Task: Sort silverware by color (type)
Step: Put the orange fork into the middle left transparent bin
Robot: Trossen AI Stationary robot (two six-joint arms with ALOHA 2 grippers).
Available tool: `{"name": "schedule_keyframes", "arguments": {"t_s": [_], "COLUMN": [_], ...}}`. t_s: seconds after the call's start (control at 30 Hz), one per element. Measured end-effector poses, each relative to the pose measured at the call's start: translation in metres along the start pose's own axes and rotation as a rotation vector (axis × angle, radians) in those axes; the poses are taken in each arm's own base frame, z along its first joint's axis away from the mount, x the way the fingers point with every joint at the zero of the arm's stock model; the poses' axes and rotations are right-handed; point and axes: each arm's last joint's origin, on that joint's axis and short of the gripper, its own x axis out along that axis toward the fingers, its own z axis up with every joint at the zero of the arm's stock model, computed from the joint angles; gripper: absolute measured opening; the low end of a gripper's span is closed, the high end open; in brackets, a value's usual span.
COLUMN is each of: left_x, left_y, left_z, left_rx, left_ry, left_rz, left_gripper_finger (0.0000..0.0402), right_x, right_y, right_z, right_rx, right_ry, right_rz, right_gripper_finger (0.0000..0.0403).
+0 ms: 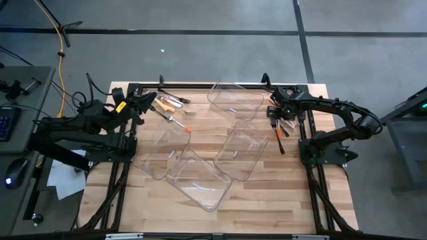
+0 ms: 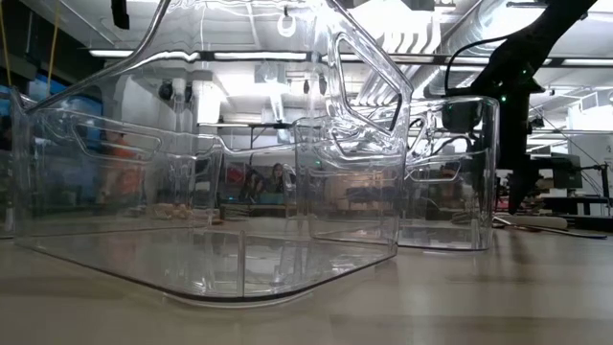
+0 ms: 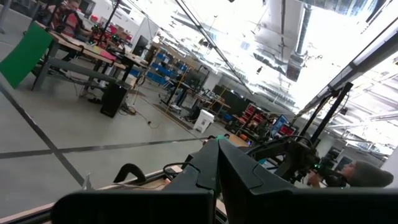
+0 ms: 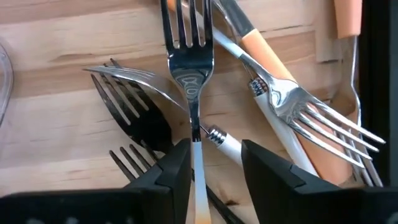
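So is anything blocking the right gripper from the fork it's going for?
Nothing visible: the right gripper already straddles the silver fork, a finger on each side of its neck. Black forks and a white-handled fork crowd close beside it.

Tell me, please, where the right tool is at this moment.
In the high view, the right tool sits over the silverware pile at the table's right edge, beside the far clear bin.

Tabletop (image 1: 267, 193) of pale butcher-block wood, smooth, with a visible grain. Bins (image 1: 193, 177) of clear, glossy plastic that catches reflections. Fork (image 4: 188, 56) with a polished, mirror-bright metal head; neighbouring forks (image 4: 311, 118) with matt orange and glossy white handles; black forks (image 4: 140, 124) with a dull sheen. Gripper fingers (image 4: 171, 171) of matt black plastic.
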Motion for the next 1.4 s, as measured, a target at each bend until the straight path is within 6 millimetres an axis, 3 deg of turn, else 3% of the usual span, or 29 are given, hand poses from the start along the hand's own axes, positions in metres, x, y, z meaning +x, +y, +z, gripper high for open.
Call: {"name": "schedule_keyframes", "arguments": {"t_s": [0.63,1.13,1.4], "left_x": [0.0,0.0,0.0], "left_y": [0.0,0.0,0.0], "left_z": [0.0,0.0,0.0], "left_rx": [0.001,0.0,-0.005], "left_ry": [0.0,0.001,0.001], "left_rz": [0.0,0.0,0.0], "left_gripper_finger": [0.0003,0.0003,0.0003], "right_x": [0.011,-0.015,-0.008], "right_y": [-0.005,0.011,0.006], "right_z": [-0.009,0.009,-0.006], "right_rx": [0.125,0.052,0.007], "right_ry": [-0.009,-0.05,0.004], "right_rz": [0.008,0.05,-0.01], "right_gripper_finger": [0.0124,0.0124,0.0124]}}
